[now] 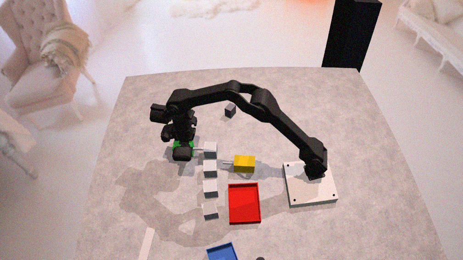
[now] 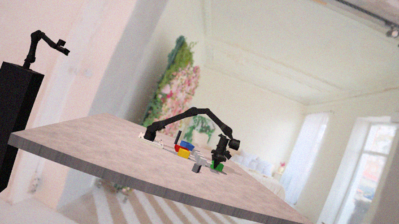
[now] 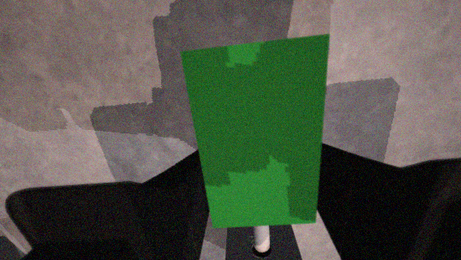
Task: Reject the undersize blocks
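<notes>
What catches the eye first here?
The black arm, arching from its white base plate. Its pincer grips a green block, its pin pointing at a row of pale blocks. Brightest are the red tray, beside that row, and a yellow block.

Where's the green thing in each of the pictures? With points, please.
Top: the green gauge (image 1: 176, 145) (image 2: 220, 167) (image 3: 260, 109) is left of centre, under the claw (image 1: 182, 148) (image 2: 216, 166) (image 3: 253, 146).
Exterior: right of centre, low on the arm's far end.
Wrist: big, in the middle.
Shared landmark: the black claw holding it.
</notes>
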Tool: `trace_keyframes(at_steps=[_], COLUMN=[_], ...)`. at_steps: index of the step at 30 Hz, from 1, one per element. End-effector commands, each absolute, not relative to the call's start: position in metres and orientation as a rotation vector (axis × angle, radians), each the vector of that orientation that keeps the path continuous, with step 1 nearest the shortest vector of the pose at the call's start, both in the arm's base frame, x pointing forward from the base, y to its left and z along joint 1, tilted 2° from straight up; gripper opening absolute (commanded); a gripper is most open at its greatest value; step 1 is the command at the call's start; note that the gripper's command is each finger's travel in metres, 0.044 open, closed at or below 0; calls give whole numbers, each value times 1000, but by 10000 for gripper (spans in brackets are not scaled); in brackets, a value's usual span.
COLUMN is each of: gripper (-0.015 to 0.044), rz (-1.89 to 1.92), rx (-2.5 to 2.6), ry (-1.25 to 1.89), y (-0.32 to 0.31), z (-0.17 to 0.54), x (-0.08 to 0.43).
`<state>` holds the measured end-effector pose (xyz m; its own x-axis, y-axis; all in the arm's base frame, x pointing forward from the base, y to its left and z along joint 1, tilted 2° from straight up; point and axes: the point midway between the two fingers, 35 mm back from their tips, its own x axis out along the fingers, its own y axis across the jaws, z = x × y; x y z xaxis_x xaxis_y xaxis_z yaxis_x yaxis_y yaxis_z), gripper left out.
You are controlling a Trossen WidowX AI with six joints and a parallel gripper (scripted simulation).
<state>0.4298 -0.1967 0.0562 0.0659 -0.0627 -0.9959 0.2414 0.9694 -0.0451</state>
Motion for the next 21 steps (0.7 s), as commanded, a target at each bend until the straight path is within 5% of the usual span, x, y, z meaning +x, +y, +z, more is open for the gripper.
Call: trace_keyframes(at_steps=[1,21], gripper=[0,0], rz=[-228,-228], rx=[142,142], ry=[1477,1478], y=[-196,-195], z=[60,59], x=[429,424])
